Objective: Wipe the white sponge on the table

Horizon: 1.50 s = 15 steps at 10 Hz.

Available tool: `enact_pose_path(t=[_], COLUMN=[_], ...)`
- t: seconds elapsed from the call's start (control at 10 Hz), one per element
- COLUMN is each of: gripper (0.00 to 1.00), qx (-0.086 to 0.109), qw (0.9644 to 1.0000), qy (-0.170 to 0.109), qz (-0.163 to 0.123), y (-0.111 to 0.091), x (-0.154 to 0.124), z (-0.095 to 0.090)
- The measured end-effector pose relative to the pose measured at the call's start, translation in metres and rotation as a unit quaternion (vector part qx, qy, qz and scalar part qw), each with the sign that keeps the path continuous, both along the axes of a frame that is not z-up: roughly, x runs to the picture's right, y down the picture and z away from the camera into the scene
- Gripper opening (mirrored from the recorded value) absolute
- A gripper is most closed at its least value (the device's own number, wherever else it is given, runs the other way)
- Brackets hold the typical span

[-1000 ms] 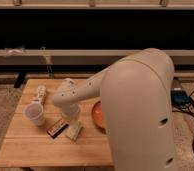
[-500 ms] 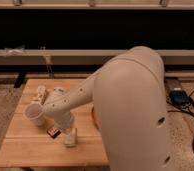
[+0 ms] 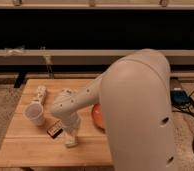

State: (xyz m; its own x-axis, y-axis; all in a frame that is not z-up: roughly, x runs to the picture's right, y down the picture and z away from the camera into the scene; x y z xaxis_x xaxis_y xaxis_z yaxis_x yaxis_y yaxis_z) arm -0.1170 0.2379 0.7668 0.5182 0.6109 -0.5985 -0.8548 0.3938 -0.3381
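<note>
Camera view shows gripper (image 3: 71, 135) seemingly atop white sponge (image 3: 71, 144) on table (image 3: 25, 146), its grip unclear

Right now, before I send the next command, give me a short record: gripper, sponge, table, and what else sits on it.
gripper: pointing down, low over the table's front part, just right of the dark bar
white sponge: pale block on the table at the gripper's tip; contact likely, not certain
table: light wooden planks
dark bar: lying flat between cup and gripper
white paper cup: upright, left side
orange round object: right of the gripper, partly hidden by the arm
</note>
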Motion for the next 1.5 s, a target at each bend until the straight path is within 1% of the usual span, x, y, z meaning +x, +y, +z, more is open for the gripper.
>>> enact_pose_path(t=[0.2,0.3,0.4,0.5,0.7,1.0,1.5], gripper=[0.56,0.67,0.75,0.8,0.8,0.8,0.8], qx=[0.0,0.0,0.0,0.0,-0.001,-0.004,-0.007], qw=[1.0,0.9999,0.9999,0.9998,0.9998,0.9998,0.9998], qy=[-0.003,-0.007,-0.01,-0.012,-0.016,-0.02,-0.021], qz=[0.008,0.01,0.012,0.013,0.015,0.008,0.003], y=[-0.004,-0.006,-0.007,-0.009,-0.01,-0.009,-0.006], x=[0.003,0.0,-0.003,-0.005,-0.011,-0.023,-0.031], z=[0.0,-0.001,-0.002,-0.002,0.0,0.002,0.01])
